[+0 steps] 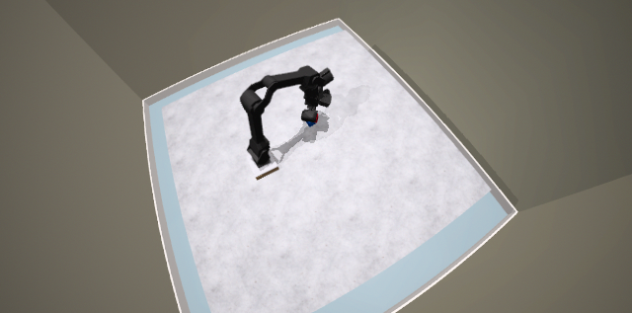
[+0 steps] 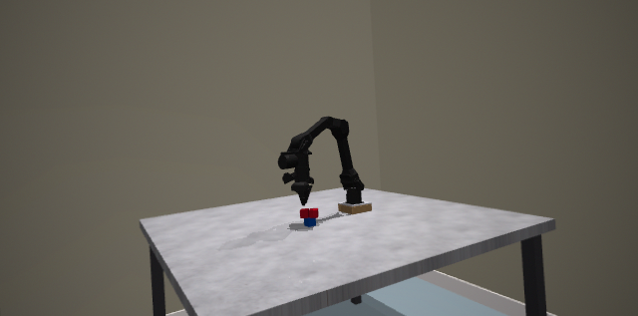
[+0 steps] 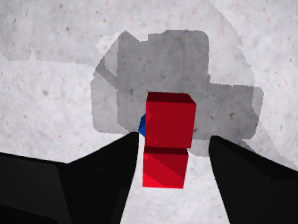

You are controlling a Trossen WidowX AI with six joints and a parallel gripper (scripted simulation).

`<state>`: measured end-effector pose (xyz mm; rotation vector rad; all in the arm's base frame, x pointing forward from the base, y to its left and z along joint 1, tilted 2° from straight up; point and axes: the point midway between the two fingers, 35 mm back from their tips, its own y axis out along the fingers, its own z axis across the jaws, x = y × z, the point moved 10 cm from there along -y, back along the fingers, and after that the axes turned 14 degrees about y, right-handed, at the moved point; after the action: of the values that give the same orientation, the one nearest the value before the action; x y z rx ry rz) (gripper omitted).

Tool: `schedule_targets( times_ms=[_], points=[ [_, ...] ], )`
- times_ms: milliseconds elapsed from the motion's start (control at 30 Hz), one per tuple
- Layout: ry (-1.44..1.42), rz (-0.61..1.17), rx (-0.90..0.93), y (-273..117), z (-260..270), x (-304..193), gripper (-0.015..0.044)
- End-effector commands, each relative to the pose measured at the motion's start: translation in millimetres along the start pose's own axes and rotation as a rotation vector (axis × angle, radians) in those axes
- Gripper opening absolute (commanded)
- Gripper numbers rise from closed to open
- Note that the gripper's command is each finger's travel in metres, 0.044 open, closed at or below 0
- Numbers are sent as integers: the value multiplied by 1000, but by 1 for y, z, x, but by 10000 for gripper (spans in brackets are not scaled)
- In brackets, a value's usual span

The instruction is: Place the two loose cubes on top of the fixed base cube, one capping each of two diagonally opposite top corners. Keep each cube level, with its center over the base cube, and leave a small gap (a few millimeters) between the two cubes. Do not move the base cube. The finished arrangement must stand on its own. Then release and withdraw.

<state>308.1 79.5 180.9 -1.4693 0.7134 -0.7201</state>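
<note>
Two red cubes lie level, side by side, on top of the blue base cube [image 1: 310, 123] [image 2: 310, 222] [image 3: 142, 126]. One red cube [image 2: 304, 213] [image 3: 169, 124] is on the left in the exterior view and upper in the wrist view. The other red cube [image 2: 314, 212] [image 3: 165, 170] is beside it, with a thin dark line between them; the gap's size cannot be told. The base cube is mostly hidden from the wrist. My gripper [image 2: 304, 204] [image 3: 174, 141] is open and empty, pointing down just above the red cubes, its fingers apart on either side in the wrist view.
The arm's base stands on a wood-edged block [image 1: 267, 173] [image 2: 355, 209] behind and to the right of the cubes in the exterior view. The grey table [image 2: 399, 226] carries everything. Shadows of the arm fall around the cubes.
</note>
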Motion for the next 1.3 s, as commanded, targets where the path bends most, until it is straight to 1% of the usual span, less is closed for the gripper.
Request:
schedule_targets(
  times_ms=[0, 467, 600, 833, 867, 933, 1000, 1200, 1267],
  points=[
    [1, -3, 8, -8, 1, 0, 205],
    [1, -3, 8, -31, 1, 0, 205],
    [1, -3, 8, -32, 1, 0, 205],
    [-1, -2, 4, -39, 0, 0, 389],
    [-1, -2, 4, -39, 0, 0, 400],
    [-1, 1, 0, -36, 1, -3, 400],
    [-1, 2, 1, -37, 8, -22, 400],
    [-2, 10, 2, -39, 26, -116, 400],
    [-2, 12, 2, -40, 26, -138, 400]
  ],
)
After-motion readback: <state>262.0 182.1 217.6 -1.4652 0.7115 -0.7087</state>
